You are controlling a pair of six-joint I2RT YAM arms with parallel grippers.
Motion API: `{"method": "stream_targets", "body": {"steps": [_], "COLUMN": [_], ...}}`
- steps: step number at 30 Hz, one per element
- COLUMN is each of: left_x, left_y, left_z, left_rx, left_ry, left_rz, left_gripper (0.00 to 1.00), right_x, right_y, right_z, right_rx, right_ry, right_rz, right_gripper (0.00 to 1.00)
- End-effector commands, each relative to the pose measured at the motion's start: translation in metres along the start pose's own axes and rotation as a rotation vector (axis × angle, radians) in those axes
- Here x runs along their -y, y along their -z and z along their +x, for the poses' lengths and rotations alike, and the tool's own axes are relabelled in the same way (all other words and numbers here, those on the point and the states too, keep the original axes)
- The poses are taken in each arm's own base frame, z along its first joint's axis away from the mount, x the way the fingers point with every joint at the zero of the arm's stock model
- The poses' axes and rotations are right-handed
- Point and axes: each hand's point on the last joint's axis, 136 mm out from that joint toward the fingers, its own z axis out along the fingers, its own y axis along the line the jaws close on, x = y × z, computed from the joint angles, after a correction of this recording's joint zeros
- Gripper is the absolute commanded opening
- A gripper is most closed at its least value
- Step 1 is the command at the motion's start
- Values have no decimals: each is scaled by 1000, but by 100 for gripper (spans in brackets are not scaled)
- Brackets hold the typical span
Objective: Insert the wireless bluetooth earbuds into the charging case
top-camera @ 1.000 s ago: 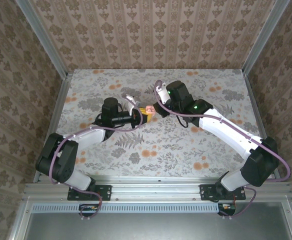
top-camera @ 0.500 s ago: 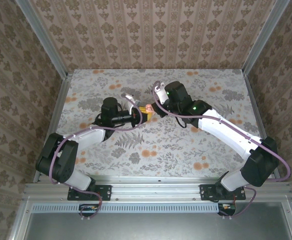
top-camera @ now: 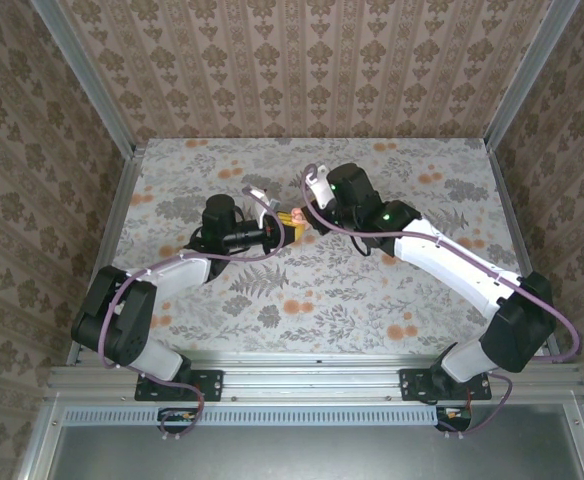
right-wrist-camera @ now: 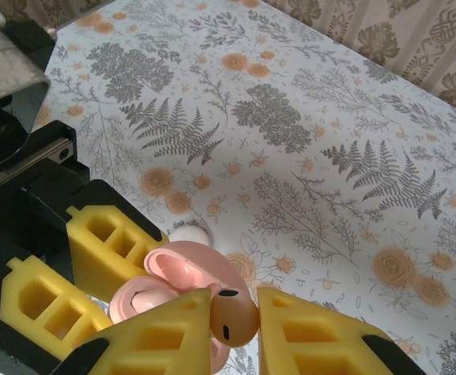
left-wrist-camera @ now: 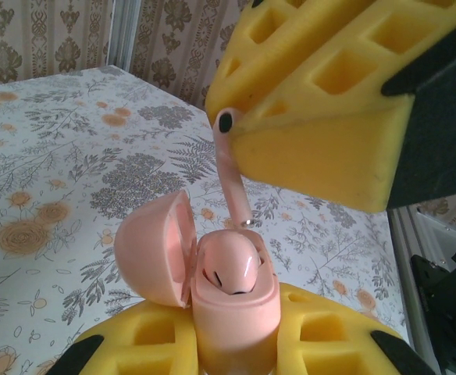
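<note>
My left gripper (left-wrist-camera: 232, 348) is shut on the pink charging case (left-wrist-camera: 236, 312), holding it upright with its lid (left-wrist-camera: 154, 250) swung open to the left. One pink earbud (left-wrist-camera: 229, 266) sits in the case. My right gripper (right-wrist-camera: 234, 322) is shut on the head of a second pink earbud (right-wrist-camera: 236, 312). That earbud's stem (left-wrist-camera: 232, 180) points down, and its tip hangs just above the case's free slot. In the right wrist view the open case (right-wrist-camera: 183, 275) lies right below the held earbud. From above, the two grippers meet at mid-table (top-camera: 292, 220).
A small white round piece (right-wrist-camera: 189, 233) lies on the floral tablecloth (right-wrist-camera: 329, 156) just beyond the case. Wallpapered walls and metal posts (top-camera: 112, 120) close in the table on three sides.
The right gripper has edged a little to the left, bringing the held earbud closer over the case. The left arm has stayed put.
</note>
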Motion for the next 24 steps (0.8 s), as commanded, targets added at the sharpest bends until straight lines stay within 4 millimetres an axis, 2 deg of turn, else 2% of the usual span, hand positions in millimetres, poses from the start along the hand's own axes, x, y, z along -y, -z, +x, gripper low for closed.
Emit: {"method": "stream_targets", "body": {"steps": [1,11,24], "left_x": [5,7,4], "left_y": [-2,-2,-2], "left_z": [-26,-31,-32], "left_rx": [55,66,63], "left_ry": [-49,-53,-60], "left_rz": [21,24,11], "left_gripper": [11,11,11], "right_x": [0,-1,-24], "right_y": [0,-3,2], "right_z": [-9,-4,3], "right_rx": [16,-2,-12], "right_ry": [44,84,137], "right_rz": [23,41,-58], "right_gripper": [19,19,20]}}
